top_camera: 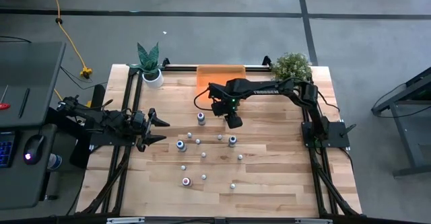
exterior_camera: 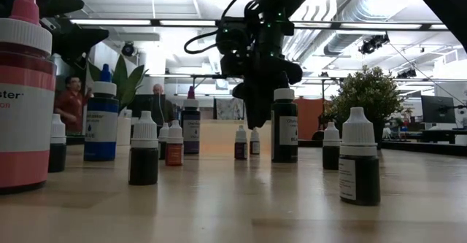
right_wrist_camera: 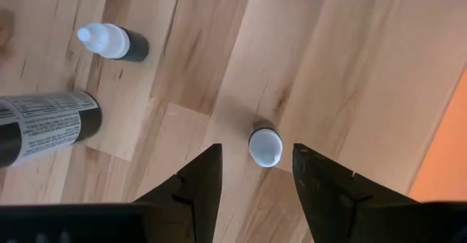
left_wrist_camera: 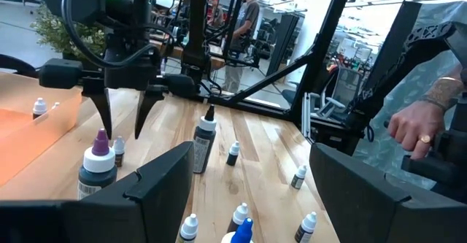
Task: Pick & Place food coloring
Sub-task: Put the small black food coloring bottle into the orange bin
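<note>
The right hand (right_wrist_camera: pixel 257 171) hangs open, fingers straddling a small white-capped food coloring bottle (right_wrist_camera: pixel 265 147) standing on the wooden counter (right_wrist_camera: pixel 350 68). Other bottles (top_camera: pixel 182 145) dot the counter's middle. The left hand (top_camera: pixel 156 130) waits open at the left edge.

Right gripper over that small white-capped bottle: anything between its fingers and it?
Nothing visible. The right gripper hangs open straight above the small white-capped bottle, cap showing between the fingers. The nearest other bottles stand off to one side, clear of the descent.
</note>
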`<state>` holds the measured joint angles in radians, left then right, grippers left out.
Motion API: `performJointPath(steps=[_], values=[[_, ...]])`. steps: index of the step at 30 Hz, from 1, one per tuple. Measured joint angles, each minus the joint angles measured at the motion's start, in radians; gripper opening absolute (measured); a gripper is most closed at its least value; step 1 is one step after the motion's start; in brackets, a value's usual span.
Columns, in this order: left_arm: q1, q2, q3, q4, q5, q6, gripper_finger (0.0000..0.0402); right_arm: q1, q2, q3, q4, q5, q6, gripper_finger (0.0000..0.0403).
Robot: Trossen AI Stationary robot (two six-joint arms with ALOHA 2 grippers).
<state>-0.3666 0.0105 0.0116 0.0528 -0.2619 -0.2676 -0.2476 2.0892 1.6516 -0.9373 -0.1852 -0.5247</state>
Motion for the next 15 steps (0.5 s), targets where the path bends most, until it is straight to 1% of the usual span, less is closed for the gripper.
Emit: performJointPath(steps=[5, 8, 15], values=[[0.000, 0.000, 0.000, 0.000, 0.000, 0.000, 0.0271, -0.001, 0.001, -0.050, 0.055, -0.001, 0.000, 0.0156], [0.000, 0.000, 0.000, 0.000, 0.000, 0.000, 0.0271, 0.001, 0.003, -0.080, 0.078, 0.021, 0.007, 0.0156], [0.000, 0.000, 0.000, 0.000, 0.000, 0.000, 0.0271, 0.001, 0.002, -0.086, 0.102, 0.008, 0.025, 0.0156]])
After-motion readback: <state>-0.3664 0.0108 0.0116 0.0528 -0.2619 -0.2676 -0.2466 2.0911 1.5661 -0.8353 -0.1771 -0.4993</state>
